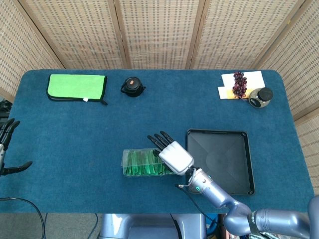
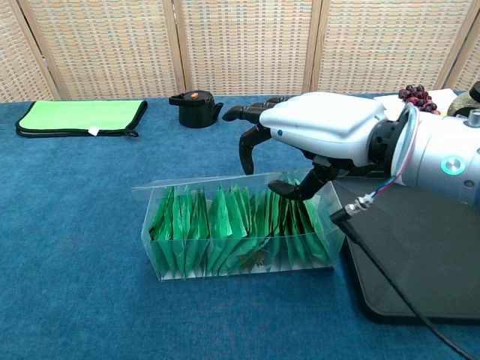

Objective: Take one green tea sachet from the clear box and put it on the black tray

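Observation:
The clear box (image 1: 137,163) (image 2: 225,259) lies on the blue table, packed with upright green tea sachets (image 2: 217,221). To its right lies the black tray (image 1: 224,149) (image 2: 439,240), with nothing on it. My right hand (image 1: 172,153) (image 2: 322,127) hovers over the box's right half, palm down. Its fingers (image 2: 247,139) curl downward past the far wall, and the thumb tip (image 2: 289,189) sits at the sachet tops near the right end. No sachet is gripped. My left hand (image 1: 6,144) stays at the table's far left edge, fingers spread and holding nothing.
A green cloth (image 1: 77,87) (image 2: 81,116) lies at the back left, with a small black pot (image 1: 132,86) (image 2: 195,107) beside it. Grapes on a white plate (image 1: 240,83) (image 2: 415,93) and a dark-lidded jar (image 1: 260,96) stand at the back right.

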